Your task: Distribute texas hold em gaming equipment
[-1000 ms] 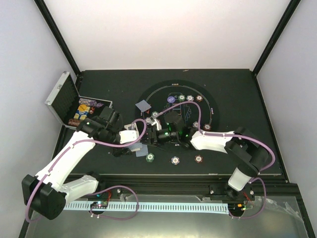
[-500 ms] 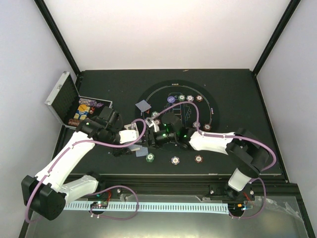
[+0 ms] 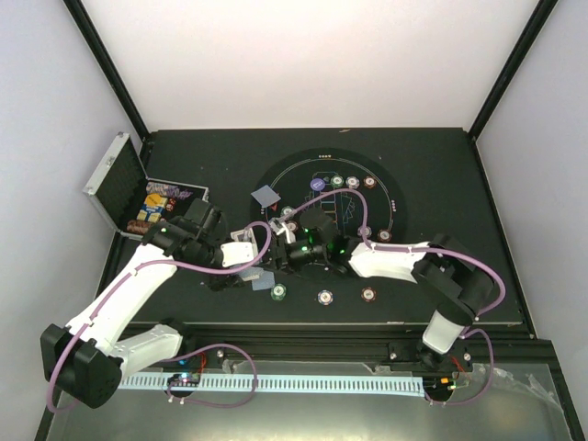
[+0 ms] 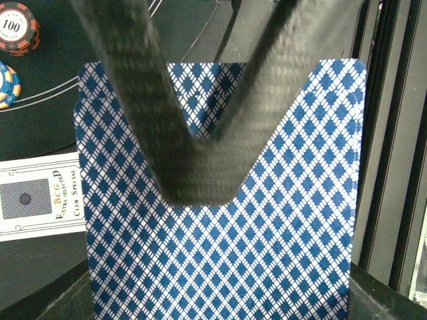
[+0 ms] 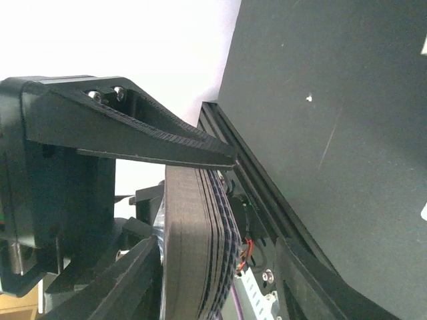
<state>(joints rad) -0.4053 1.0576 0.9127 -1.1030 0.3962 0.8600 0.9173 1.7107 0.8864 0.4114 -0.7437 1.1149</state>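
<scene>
Black table (image 3: 441,165), round white-lined mat (image 3: 292,176) (centre), open studded case (image 3: 115,184) far left, three chips (image 3: 324,297) seemingly just off the mat

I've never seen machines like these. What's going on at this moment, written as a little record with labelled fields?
Left tool: shut on deck of cards, blue diamond backs
Right tool: fingers either side of the deck's edge; grip unclear
Round mat: three chips in a row at its far side
Green chip: just nearer the bases than the two tools
Loose card: at the mat's left edge
Silver case: open, far left
</scene>
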